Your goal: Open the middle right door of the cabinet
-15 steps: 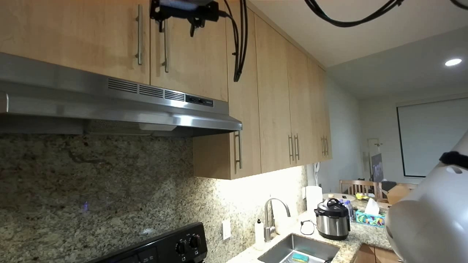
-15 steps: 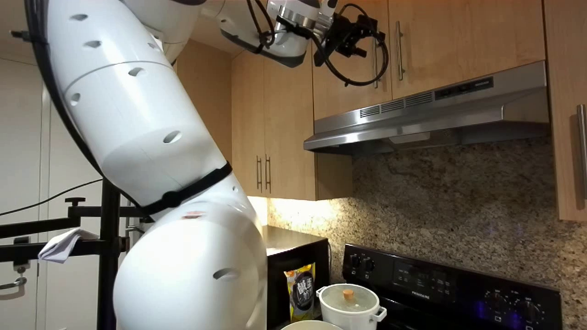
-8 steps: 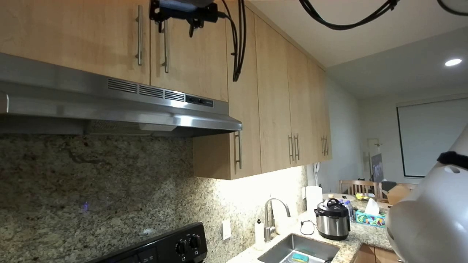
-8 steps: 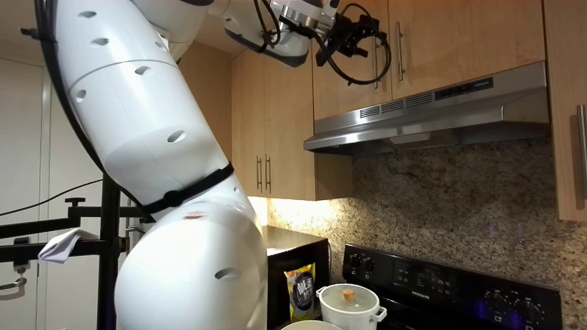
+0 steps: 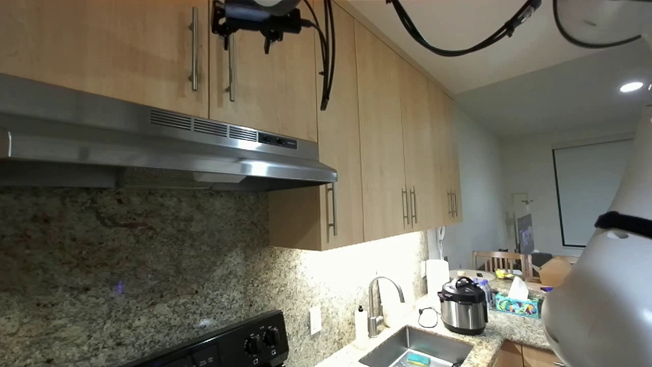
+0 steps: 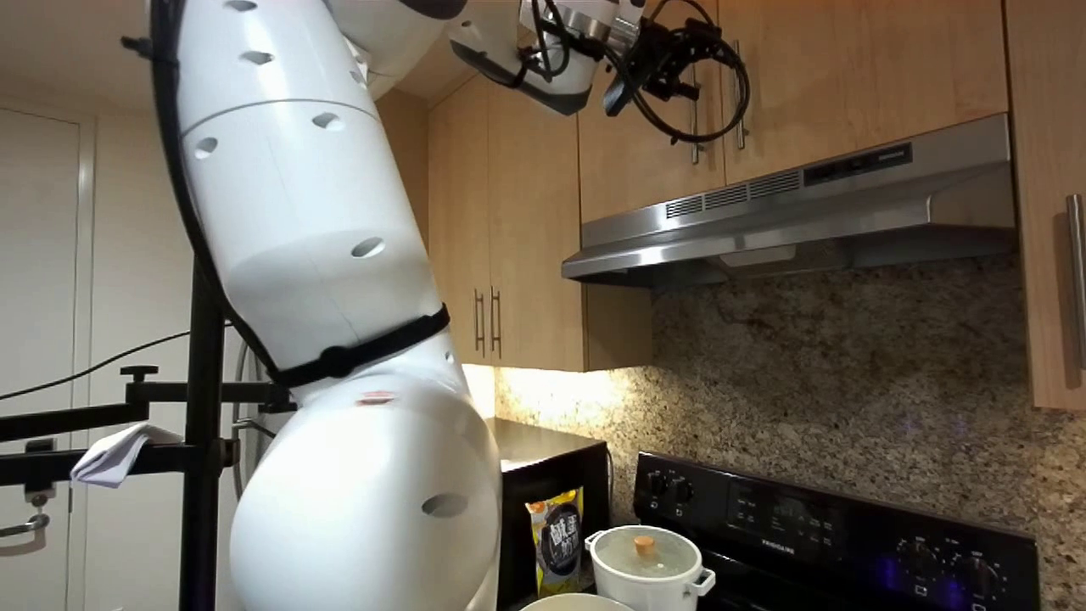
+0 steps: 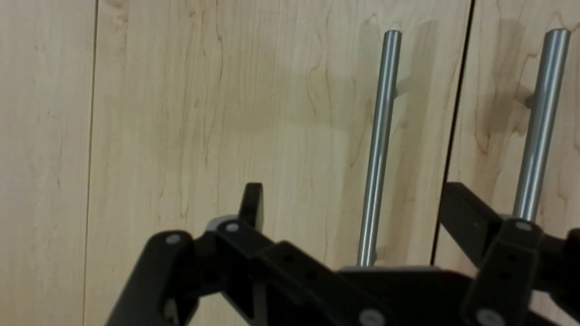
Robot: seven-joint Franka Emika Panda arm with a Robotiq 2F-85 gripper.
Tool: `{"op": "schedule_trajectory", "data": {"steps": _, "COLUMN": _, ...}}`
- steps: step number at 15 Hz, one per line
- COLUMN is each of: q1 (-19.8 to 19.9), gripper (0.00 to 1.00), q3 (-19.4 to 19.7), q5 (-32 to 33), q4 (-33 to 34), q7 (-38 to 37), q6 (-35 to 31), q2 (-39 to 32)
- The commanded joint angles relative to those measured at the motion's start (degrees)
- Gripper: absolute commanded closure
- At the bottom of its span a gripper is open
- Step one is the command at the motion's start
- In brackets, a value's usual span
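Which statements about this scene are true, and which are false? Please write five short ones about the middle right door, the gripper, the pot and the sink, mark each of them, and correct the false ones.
1. The middle right door is closed. True.
2. Its handle runs along its right edge. False: the handle runs along its left edge.
3. The pot stands uncovered. False: a lid covers it.
4. The gripper is open. True.
5. The sponge lies in the sink. True.
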State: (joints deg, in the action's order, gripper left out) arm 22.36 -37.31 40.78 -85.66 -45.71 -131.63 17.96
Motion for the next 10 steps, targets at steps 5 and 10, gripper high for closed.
{"op": "schedule_trajectory", "data": {"steps": 5, "q1": -4.39, "gripper": 0.0, "q3": -2.85, "q5": 10.53, "q4": 12.38, "q7": -0.94, "q6": 7.86, "q2": -13.14}}
{"op": "schedule_trajectory", "data": {"steps": 10, "q1": -6.36, "gripper": 0.0, "q3": -4.64, "q5": 16.7, "q4": 20.71, "q7": -2.08, "q6": 13.05, "q2": -20.19}}
